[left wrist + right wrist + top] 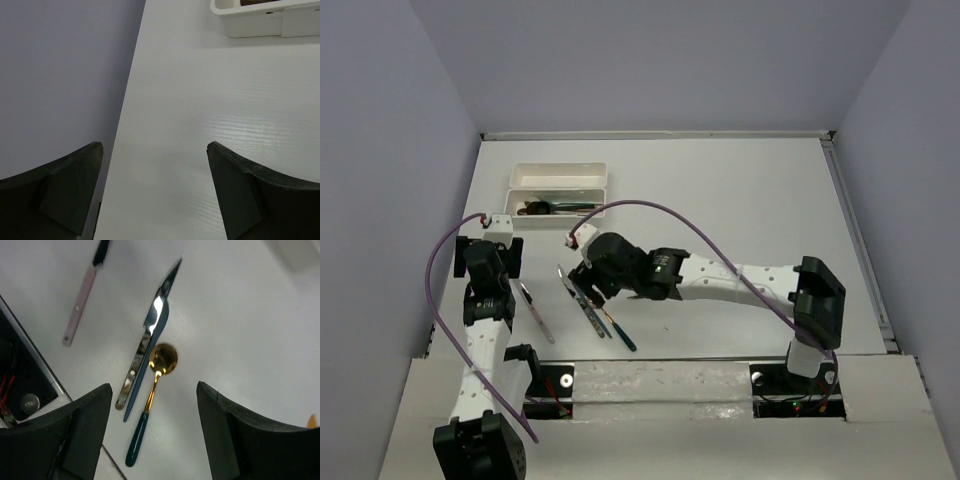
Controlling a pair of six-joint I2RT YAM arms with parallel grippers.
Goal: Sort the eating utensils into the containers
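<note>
Two white trays stand side by side at the back left. The back tray (560, 173) looks empty; the front tray (598, 199) holds a few dark utensils (548, 208). On the table lie a gold spoon with a teal handle (150, 395), a silver knife (142, 352), a dark blue knife (159, 322) and a pink-handled knife (80, 302). My right gripper (154, 387) is open and empty, hovering over the spoon, which lies between its fingers. My left gripper (153, 145) is open and empty over bare table near the left edge, with a tray corner (250, 22) ahead.
In the top view the loose utensils lie in the near middle: the pink-handled knife (535, 312), the two knives (582, 298) and the spoon (618, 328). The table's near edge and base plates lie just in front of them. An orange bit (313, 420) shows at the right wrist view's edge.
</note>
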